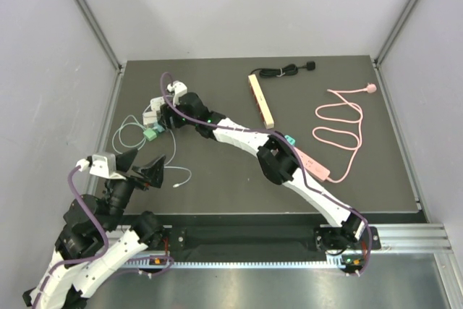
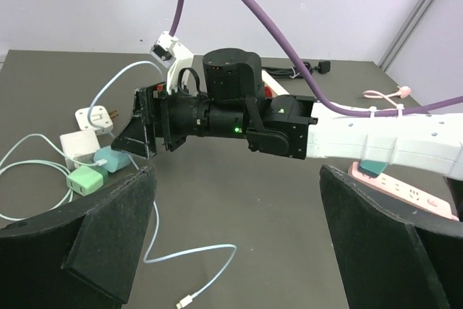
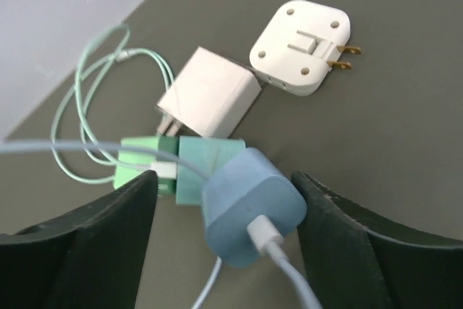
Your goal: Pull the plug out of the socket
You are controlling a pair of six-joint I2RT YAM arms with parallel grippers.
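**Item 1.** Light-blue rounded plastic plug (image 3: 249, 218), with a white cable leaving its near face. It lies on the dark grey desk (image 1: 217, 195), in the far-left part of the top view, at about 10 o'clock from the desk's middle. Its far end butts against the teal plastic socket block (image 3: 210, 168); it is not pulled free.

**Item 2.** Teal socket block, at 11 o'clock of the plug. A pale green plastic charger (image 3: 141, 168) sits against its 9 o'clock side.

**Item 3.** Right hand (image 3: 226, 179). Its fingers stand apart and flank the plug. The 3 o'clock finger is just beside the plug, and a gap shows on the 9 o'clock side. Nothing is clamped.

**Item 4.** White square plastic charger (image 3: 210, 92), at 12 o'clock of the plug, touching the teal block.

**Item 5.** White rounded adapter with brass prongs (image 3: 300, 47), at 1 o'clock, apart from the others.

**Item 6.** Pale green cable in loose loops (image 3: 94, 106), at 10 o'clock.

**Item 7.** Left hand (image 2: 237, 171), over the near-left desk. Its fingers are spread wide and hold nothing.

**Item 8.** Thin white cable with a small connector (image 2: 188, 255), lying to the right of the left hand, beyond its fingertips.

**Item 9.** Beige power strip with a black cord (image 1: 262, 101), at 12 o'clock of the desk's middle.

**Item 10.** Pink power strip (image 1: 312, 164) with a coiled pink cord (image 1: 340, 124), at 3 o'clock and partly under the right arm.
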